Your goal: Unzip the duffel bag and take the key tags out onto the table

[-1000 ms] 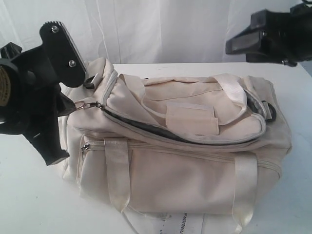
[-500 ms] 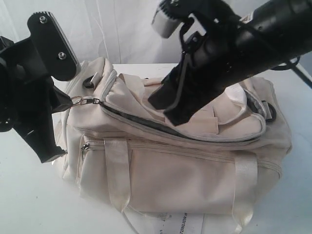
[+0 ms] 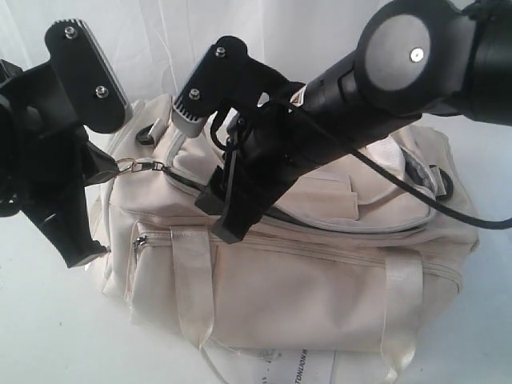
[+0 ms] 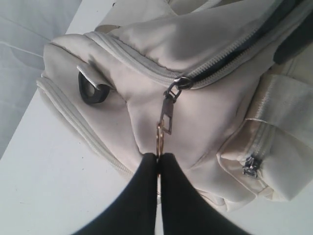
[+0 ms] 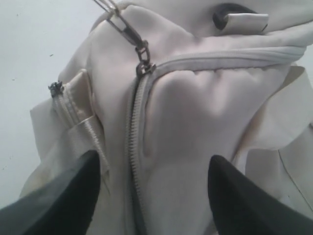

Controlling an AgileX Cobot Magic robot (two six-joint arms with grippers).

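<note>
The cream duffel bag [image 3: 320,296] lay on the white counter [image 3: 48,336], with a printed paper tag [image 3: 296,370] poking out from under its near edge. Your left gripper [image 4: 158,155] had its jaws clenched on the ring of the main zipper pull [image 4: 167,117], drawn taut off the bag's end, beside a black ring [image 4: 93,90]. The zipper was parted behind the slider, dark lining showing. Your right gripper [image 5: 154,164] hung over the bag top near that slider, jaws spread wide, gripping nothing; whether they touched the fabric could not be told. The side-pocket zipper [image 4: 250,166] was closed.
</note>
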